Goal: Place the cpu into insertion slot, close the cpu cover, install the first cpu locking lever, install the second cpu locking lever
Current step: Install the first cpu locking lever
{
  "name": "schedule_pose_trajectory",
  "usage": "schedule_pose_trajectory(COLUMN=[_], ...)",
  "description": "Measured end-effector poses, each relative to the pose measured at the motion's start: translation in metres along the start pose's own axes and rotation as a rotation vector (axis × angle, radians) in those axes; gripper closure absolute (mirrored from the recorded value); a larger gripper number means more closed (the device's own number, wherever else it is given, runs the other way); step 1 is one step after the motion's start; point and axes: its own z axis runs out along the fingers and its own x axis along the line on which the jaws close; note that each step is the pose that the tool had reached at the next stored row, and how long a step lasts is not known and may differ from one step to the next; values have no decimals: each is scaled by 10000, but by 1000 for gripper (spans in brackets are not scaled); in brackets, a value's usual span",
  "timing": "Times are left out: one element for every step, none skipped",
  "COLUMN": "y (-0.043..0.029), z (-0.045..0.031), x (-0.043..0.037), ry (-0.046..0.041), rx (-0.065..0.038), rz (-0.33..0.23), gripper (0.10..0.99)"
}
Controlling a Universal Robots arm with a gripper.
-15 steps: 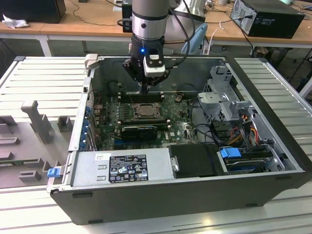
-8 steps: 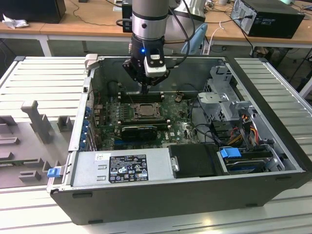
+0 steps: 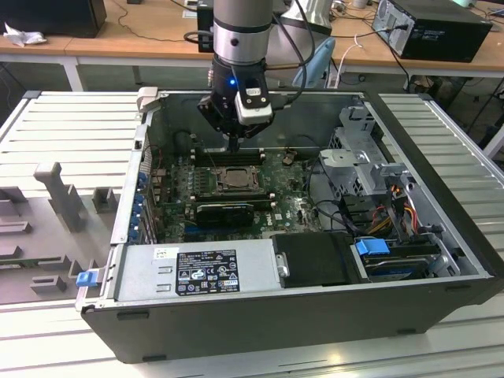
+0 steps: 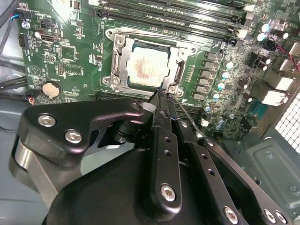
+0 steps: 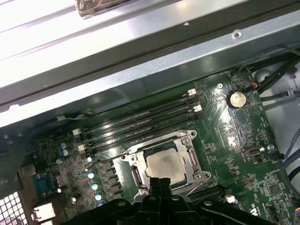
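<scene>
Tool (image 3: 234, 148) hangs low inside the open pc case (image 3: 441, 260) in the exterior view, just above the cpu (image 3: 234, 178). Second wrist view: it's pinched shut on nothing, tip right at a thin locking lever (image 4: 187, 114) by the insertion slot (image 4: 110, 82) corner. The cpu's seated and the cpu cover (image 4: 117, 61) is down. First wrist view shows the same closed tool (image 5: 161, 182). Lever stage, I reckon; needs a careful push.

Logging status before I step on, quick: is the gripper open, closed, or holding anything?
Gripper: closed, nothing visibly held, its tip at the edge of the cpu cover.
</scene>
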Motion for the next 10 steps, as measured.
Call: schedule_pose_trajectory(y=[0, 0, 0, 0, 0, 0, 0, 0, 0, 0], z=[0, 0, 0, 0, 0, 0, 1, 1, 2, 3], x=[0, 0, 0, 0, 0, 0, 0, -1, -1, 0], ry=[3, 7, 11, 15, 20, 22, 23, 17, 5, 0], rx=[3, 6, 11, 14, 19, 22, 23, 24, 21, 19], rz=[-117, -228, -374, -487, -670, -751, -831, -939, -999, -1025], gripper=[980, 980, 980, 980, 980, 980, 980, 980, 980, 980])
